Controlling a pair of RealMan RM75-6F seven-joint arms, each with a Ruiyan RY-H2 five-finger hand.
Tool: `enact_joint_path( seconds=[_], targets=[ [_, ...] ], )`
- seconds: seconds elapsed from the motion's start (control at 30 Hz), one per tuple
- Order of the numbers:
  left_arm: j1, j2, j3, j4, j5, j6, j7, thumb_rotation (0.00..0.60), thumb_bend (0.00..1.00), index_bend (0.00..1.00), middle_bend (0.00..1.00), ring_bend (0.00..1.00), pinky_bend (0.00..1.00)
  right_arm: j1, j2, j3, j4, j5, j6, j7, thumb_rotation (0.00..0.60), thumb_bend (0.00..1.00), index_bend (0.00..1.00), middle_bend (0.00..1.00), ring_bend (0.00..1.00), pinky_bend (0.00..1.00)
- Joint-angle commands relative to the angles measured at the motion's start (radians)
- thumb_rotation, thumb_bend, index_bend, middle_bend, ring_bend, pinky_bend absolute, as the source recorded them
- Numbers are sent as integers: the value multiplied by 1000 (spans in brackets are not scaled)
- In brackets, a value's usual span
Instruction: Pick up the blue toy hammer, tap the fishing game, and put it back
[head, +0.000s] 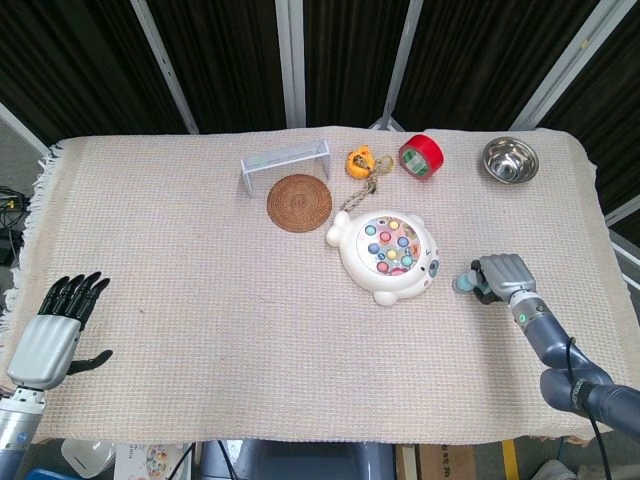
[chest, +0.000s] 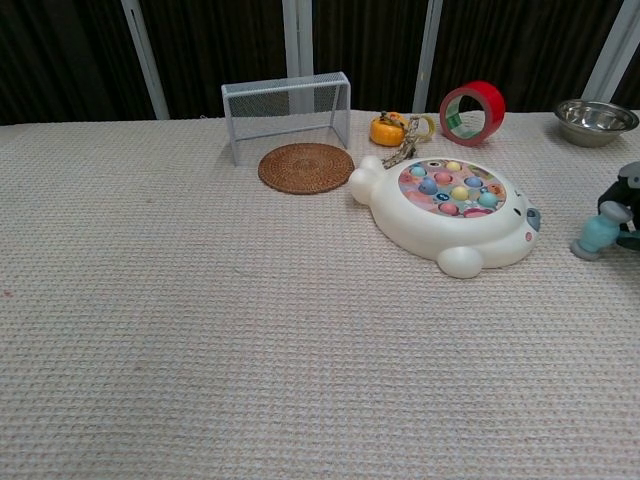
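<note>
Hammer (chest: 599, 235), blue, is gripped by right robot hand (head: 501, 277), low beside fishing game (head: 388, 255); set-down and release remain, judging by position. Left robot hand (head: 50, 335) idle, fingers apart, empty.

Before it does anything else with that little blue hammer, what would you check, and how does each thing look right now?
1. Right hand holds the blue toy hammer: ok.
2. Hammer head apart from the fishing game: ok, a gap shows.
3. Hammer head resting on the table mat: cannot tell, though it is low.
4. Bare mat under the hammer for setting it down: ok.
5. Left hand out of the way, near the mat's left edge, holding nothing: ok.
</note>
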Motion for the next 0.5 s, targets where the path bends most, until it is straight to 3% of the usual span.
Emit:
enact_joint_path(
  seconds=[0.03, 0.5],
  targets=[
    [0, 0, -1, 0, -1, 0, 0, 600, 36, 0, 0, 0, 0, -4, -1, 4, 2, -4, -2, 3, 600, 492, 664, 603, 429, 394],
    [-1, -3, -2, 3, -1, -2, -2, 600, 35, 0, 0, 0, 0, -18, -4, 23, 7, -5, -22, -4, 600, 296, 604, 556, 389, 340]
  ],
)
